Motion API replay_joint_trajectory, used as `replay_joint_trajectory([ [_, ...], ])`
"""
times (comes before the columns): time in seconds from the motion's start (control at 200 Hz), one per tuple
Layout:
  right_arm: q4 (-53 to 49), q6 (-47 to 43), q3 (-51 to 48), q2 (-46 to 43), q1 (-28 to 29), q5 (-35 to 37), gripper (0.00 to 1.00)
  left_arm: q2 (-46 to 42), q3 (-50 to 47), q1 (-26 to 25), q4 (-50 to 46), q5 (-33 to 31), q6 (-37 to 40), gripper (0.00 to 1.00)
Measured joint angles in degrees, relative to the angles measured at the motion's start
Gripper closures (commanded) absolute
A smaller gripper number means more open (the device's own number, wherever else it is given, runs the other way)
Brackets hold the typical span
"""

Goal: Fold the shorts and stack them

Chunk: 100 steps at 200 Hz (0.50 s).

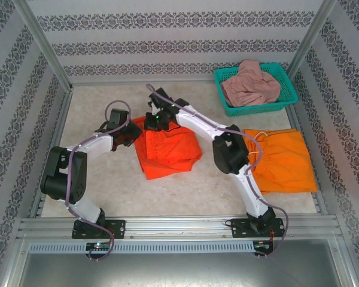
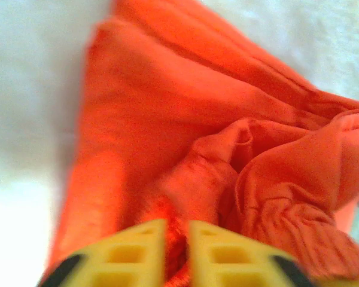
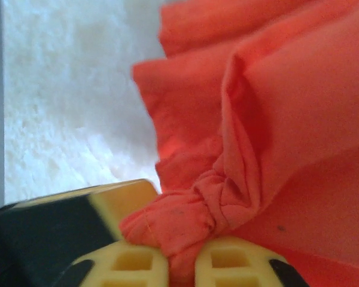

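The darker red-orange shorts [image 1: 167, 150] lie partly folded in the middle of the table. My left gripper [image 1: 130, 133] is at their upper left edge, shut on a fold of that cloth [image 2: 177, 251]. My right gripper [image 1: 157, 121] is at their top edge, shut on a bunched corner of the same shorts [image 3: 180, 224]. The bright orange shorts [image 1: 283, 158] lie flat on the right side of the table. The dusty pink shorts [image 1: 250, 84] are heaped in the teal basket [image 1: 286, 100].
The teal basket stands at the back right corner. Metal frame posts [image 1: 42, 45] and patterned walls close in the table [image 1: 96, 191] on three sides. The right arm's links [image 1: 230, 149] reach across the bright orange shorts' left edge.
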Motion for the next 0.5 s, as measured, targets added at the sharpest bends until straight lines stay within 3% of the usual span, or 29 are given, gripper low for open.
replay_joint_trajectory([
  [0.2,8.5,8.7,-2.6,4.6,0.0,-7.0,0.42,-2.3,-3.1,4.2,0.2,-0.5,0.5,0.4],
  [0.5,15.8,11.5,-18.5,-11.1,-5.4,-7.5,0.18,-16.1,-3.1,3.9,1.8,1.2,0.3,0.15],
])
